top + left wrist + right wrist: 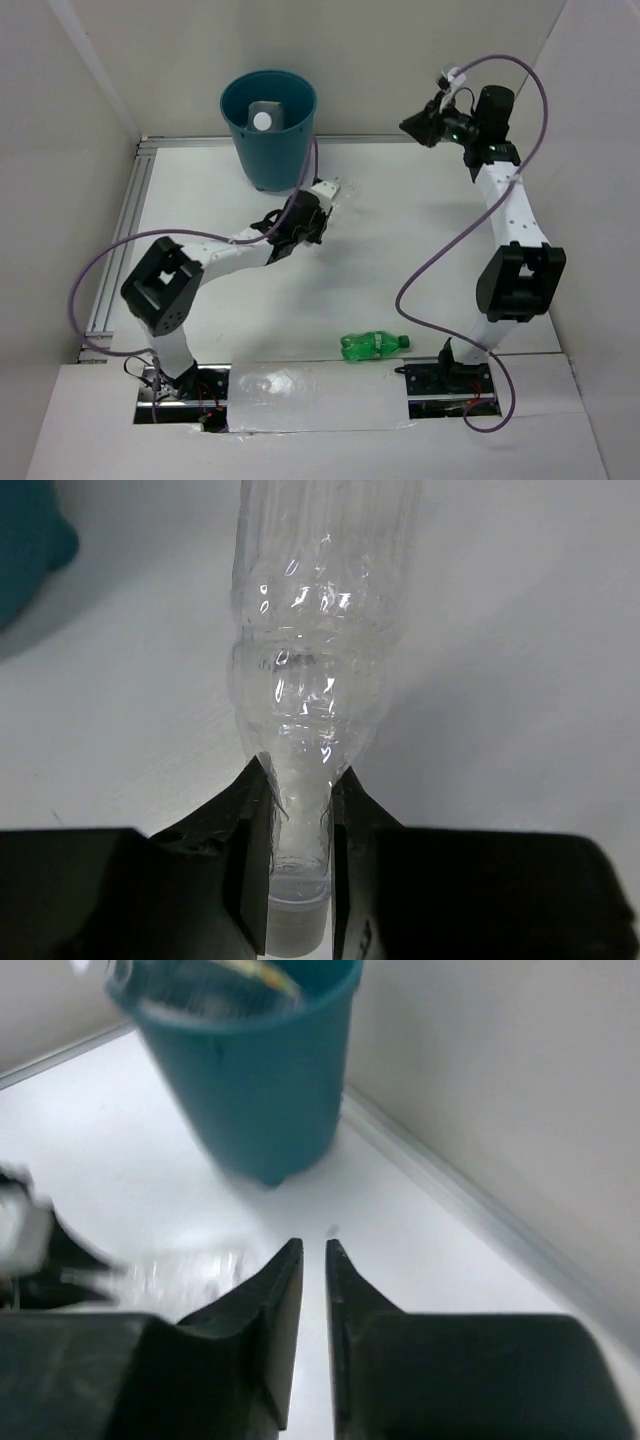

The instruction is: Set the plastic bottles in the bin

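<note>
My left gripper [320,207] is shut on the neck of a clear plastic bottle [331,190], just right of the teal bin's [268,150] base. In the left wrist view the fingers [250,860] pinch the neck above the white cap, and the bottle's body [315,630] points away over the table. A bottle with a white cap [263,119] lies inside the bin. A bright green bottle [373,345] lies on its side near the front. My right gripper [415,126] is raised at the back right, jaws nearly closed and empty [313,1250], facing the bin [250,1070].
White walls enclose the table on three sides. A metal rail [125,230] runs along the left edge and a ledge along the back [470,1200]. Purple cables [440,255] loop from both arms. A white cover [300,395] spans the front between the arm bases.
</note>
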`<state>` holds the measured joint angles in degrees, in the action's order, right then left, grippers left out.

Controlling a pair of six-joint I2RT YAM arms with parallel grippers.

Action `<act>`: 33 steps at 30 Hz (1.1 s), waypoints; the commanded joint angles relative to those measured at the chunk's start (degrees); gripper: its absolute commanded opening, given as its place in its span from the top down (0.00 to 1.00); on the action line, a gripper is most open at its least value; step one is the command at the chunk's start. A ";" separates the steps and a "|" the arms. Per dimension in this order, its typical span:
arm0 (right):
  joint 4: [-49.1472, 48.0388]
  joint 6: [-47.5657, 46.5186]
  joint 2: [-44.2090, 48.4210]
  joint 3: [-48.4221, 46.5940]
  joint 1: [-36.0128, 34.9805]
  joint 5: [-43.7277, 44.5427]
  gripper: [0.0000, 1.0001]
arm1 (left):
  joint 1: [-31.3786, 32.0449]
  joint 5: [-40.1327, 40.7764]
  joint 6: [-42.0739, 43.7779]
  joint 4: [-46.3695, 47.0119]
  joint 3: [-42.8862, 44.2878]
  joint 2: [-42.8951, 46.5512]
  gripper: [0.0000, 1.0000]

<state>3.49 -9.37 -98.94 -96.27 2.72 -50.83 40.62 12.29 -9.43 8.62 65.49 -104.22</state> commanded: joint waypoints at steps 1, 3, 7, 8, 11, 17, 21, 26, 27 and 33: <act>13.38 -12.14 5.67 7.65 3.25 -6.03 0.81 | -0.46 -5.43 -0.50 3.86 3.40 11.56 1.00; 16.62 -16.01 7.52 13.20 4.84 -7.70 0.89 | -2.55 -5.97 -0.50 3.33 8.47 12.99 1.00; 24.54 -24.02 12.08 20.58 5.36 -8.59 0.79 | -6.76 -4.92 -2.16 3.86 18.16 12.47 1.00; 24.55 -24.03 12.97 23.90 5.36 -8.59 0.79 | -7.83 -4.13 -3.74 4.47 20.09 11.86 1.00; 24.02 -24.03 16.05 28.23 5.36 -9.11 0.76 | -12.05 -2.47 -6.82 5.09 26.60 8.35 1.00; 23.50 -24.03 19.13 33.08 5.89 -10.17 0.73 | -19.33 5.45 -16.31 9.04 32.58 3.25 1.00; 23.50 -24.03 19.66 34.74 6.42 -11.22 0.72 | -22.16 8.08 -16.42 8.44 39.08 -1.84 1.00; 24.02 -24.03 19.66 34.75 7.65 -11.84 0.71 | -25.41 12.23 -12.01 5.54 47.09 -7.92 1.00; 24.02 -24.03 19.66 34.75 7.65 -11.84 0.69 | -26.20 11.36 -12.01 5.53 47.09 -7.92 1.00; 24.02 -24.03 19.66 36.06 8.79 -11.84 0.69 | -29.55 3.88 -17.46 6.06 46.04 -7.92 1.00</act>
<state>26.89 -32.71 -80.82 -61.06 11.07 -61.12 12.32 18.50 -24.88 12.88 110.28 -111.61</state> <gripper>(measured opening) 0.304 0.320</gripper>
